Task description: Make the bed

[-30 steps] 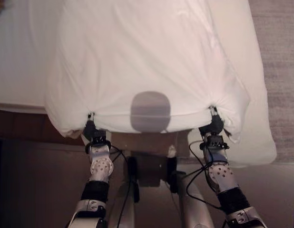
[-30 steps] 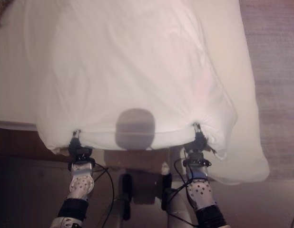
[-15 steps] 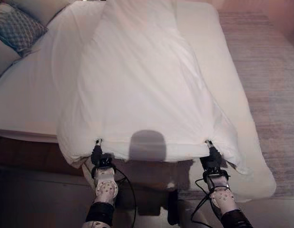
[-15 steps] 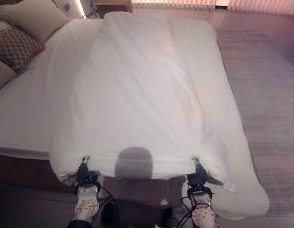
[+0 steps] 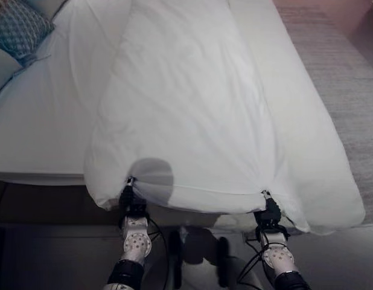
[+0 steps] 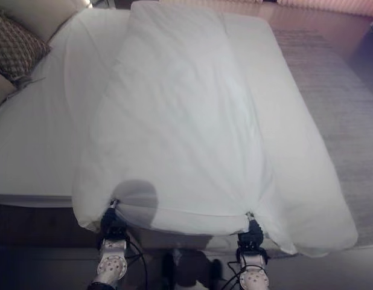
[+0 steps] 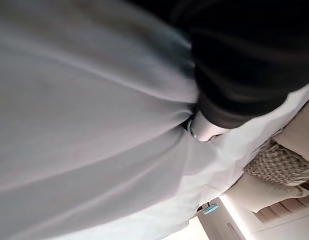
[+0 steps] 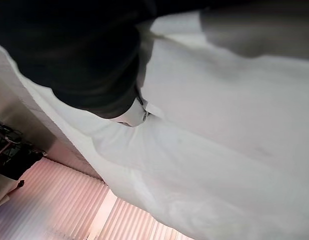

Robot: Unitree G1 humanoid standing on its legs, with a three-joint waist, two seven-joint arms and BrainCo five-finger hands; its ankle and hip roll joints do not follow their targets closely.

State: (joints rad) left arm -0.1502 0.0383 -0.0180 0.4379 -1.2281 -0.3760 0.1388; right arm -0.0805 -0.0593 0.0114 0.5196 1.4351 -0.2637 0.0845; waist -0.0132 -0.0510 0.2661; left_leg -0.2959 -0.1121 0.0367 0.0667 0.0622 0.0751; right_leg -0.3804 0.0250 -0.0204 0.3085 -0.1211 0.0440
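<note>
A bed (image 5: 35, 145) with a white duvet (image 5: 186, 109) lying crosswise over its middle. Left hand (image 5: 131, 199) and right hand (image 5: 270, 212) each pinch its near hem. Soft and light, it seems best gripped at the corners.

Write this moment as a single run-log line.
left hand: shut on duvet | right hand: shut on duvet | duvet: folded, lying across bed | patterned pillow: top left
</note>
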